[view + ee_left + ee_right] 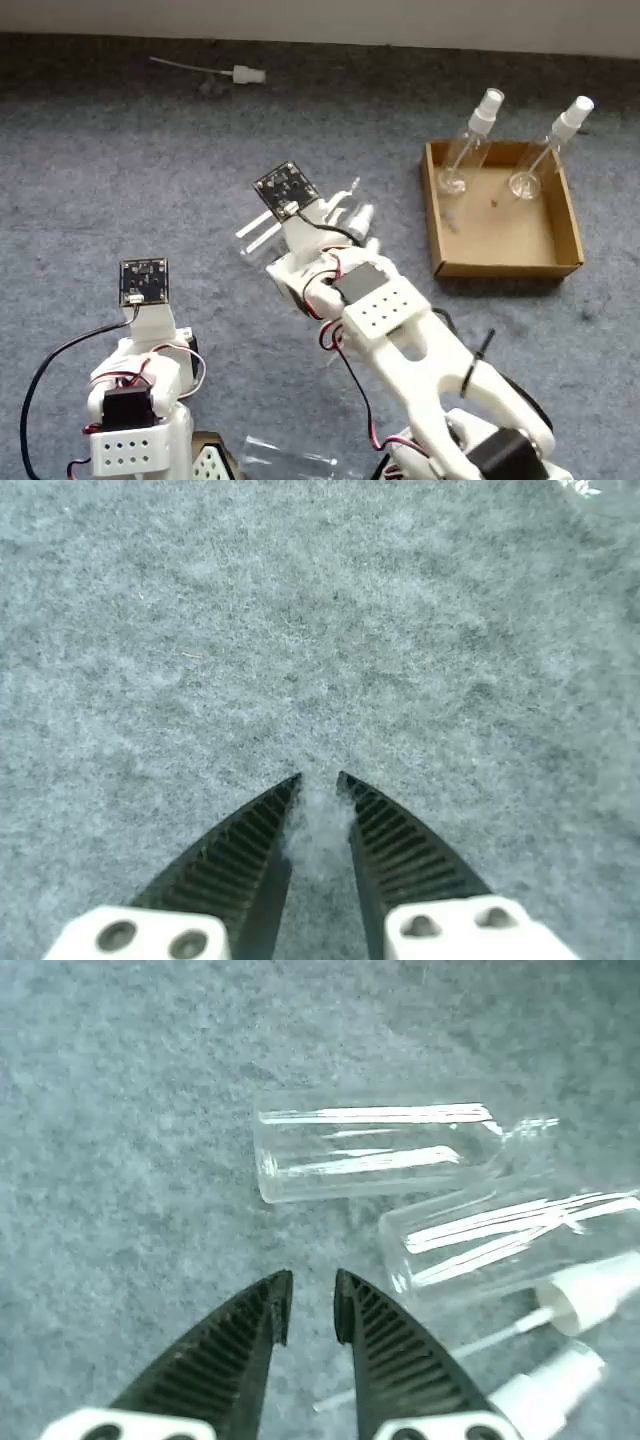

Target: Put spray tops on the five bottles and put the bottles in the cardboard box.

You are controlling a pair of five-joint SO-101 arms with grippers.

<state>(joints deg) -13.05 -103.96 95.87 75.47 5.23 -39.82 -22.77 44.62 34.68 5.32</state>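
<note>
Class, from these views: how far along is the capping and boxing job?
Done: two capped bottles stand in the cardboard box. In hand: nothing; the right end effector hovers empty by two uncapped bottles and loose spray tops. Left: those two, plus a third bottle lying apart, need topping and boxing.

The left arm [140,430] and right arm [420,345] are made of white plastic with small holes. Red and black wires [322,300] are looped around black motors [128,405]. The fingers [240,852] are black and ridged.

The worktop [120,170] is covered by a grey, felt-like mat [300,630]. A darker band [420,55] is seen along its far edge, with a pale strip [300,15] beyond.
</note>
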